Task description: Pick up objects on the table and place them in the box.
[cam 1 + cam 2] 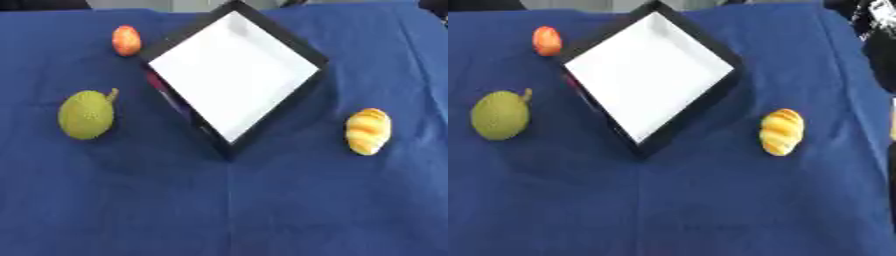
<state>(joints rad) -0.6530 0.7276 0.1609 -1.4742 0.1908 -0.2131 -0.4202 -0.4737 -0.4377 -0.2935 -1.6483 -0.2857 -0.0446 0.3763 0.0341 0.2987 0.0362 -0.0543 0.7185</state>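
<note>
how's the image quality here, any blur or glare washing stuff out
Left eye view: soft overall blur; the box floor is blown out to flat white, with its dark shadow on the blue cloth; the green fruit shows little skin texture. Right eye view: the same softness; the yellow pastry has smeared edges, and the orange fruit is a blob.

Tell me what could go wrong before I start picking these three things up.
The box sits turned like a diamond, its near corner pointing at you, so a low carry from either side may clip a black wall. The rounded green fruit and orange-red fruit could roll on the blue cloth if nudged. The bread roll looks likewise rounded.
</note>
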